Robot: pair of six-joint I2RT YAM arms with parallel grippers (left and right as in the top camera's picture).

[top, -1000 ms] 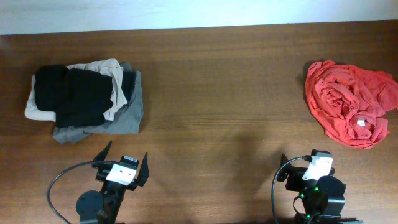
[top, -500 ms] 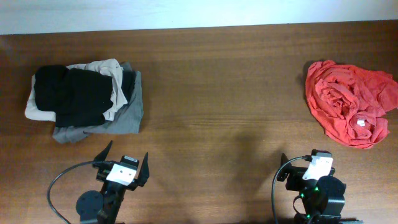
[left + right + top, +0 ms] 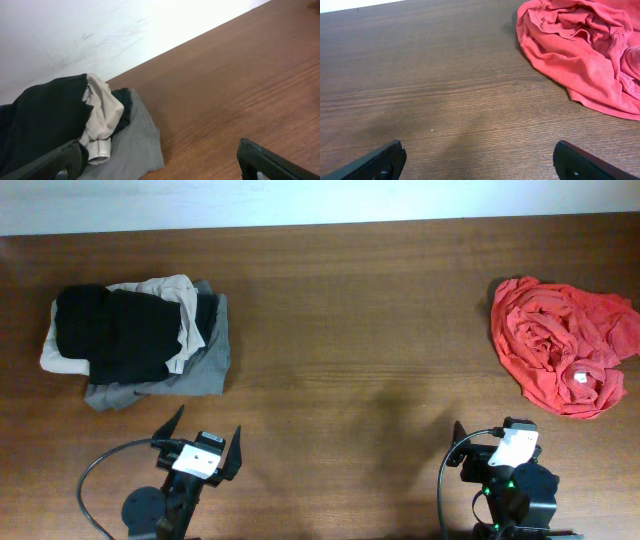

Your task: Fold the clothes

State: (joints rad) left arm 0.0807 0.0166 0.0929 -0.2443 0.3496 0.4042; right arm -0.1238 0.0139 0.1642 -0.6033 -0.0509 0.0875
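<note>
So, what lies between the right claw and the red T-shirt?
Nothing: only bare wooden table separates the open right claw from the crumpled red T-shirt, as the right wrist view shows; the overhead view agrees.

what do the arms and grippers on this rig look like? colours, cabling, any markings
The left arm and right arm are black. The left gripper and right gripper have black tapered fingers, with a white boxy module at each wrist. A black cable loops off each arm. The right one shows green lights. No legible markings.
</note>
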